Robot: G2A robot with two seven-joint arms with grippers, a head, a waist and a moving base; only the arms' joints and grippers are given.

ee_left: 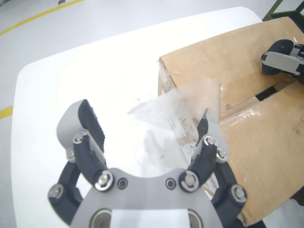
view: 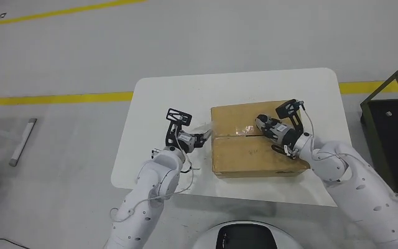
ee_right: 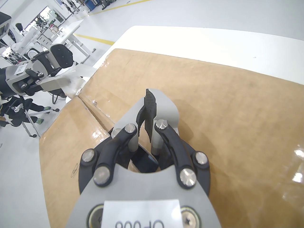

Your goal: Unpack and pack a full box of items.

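A brown cardboard box (view: 249,155) lies on the right half of the white table (view: 168,112), its top flaps meeting along a centre seam that gapes slightly. A strip of clear tape (ee_left: 180,103) is peeled off the seam and hangs past the box's left end. My left gripper (ee_left: 144,107) is open beside that end, and the tape's loose end touches one of its fingers (ee_left: 204,124). My right gripper (ee_right: 147,110) is shut and rests low over the seam on top of the box (ee_right: 213,100); in the top view the right gripper (view: 264,122) is at the box's right half.
A dark green frame (view: 379,118) stands off the table's right side. The table's left part (ee_left: 71,72) is bare. Desks and a black chair (ee_right: 61,55) stand in the room behind. A grey bar (view: 22,142) lies on the floor at left.
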